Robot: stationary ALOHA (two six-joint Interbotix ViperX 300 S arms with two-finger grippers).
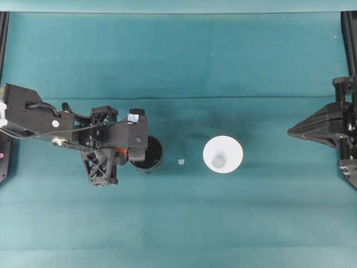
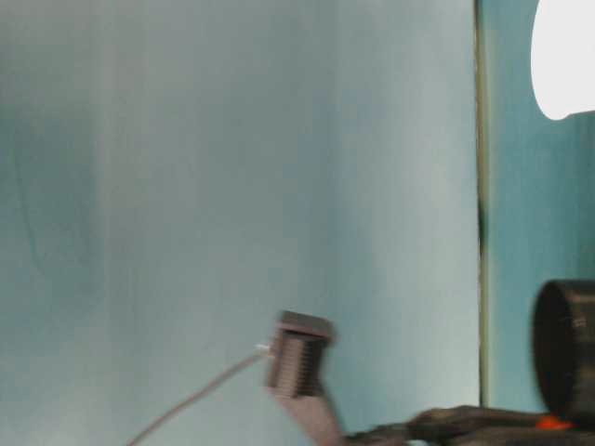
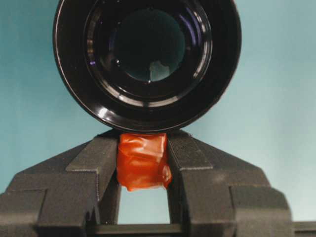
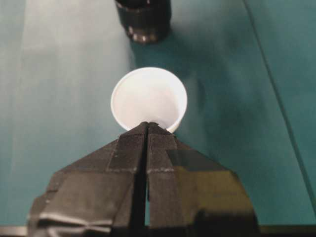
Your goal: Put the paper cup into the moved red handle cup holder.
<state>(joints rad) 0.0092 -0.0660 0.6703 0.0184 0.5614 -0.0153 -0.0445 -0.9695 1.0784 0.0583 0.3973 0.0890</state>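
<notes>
We logged the left claw (image 3: 143, 165) clamping the glossy black holder (image 3: 147, 59) by its crinkled handle stub (image 3: 143, 160) (orange-red); right claw (image 4: 147, 127) closed, empty, to the right of the white paper cup (image 4: 148, 98).

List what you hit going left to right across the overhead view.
Left arm's gripper, shut on the orange-red handle of the black cup holder → small pale scrap → white paper cup → right gripper, closed, at the right edge.

even soft light | table-level view blurred | glare on holder (image 3: 148, 64)
</notes>
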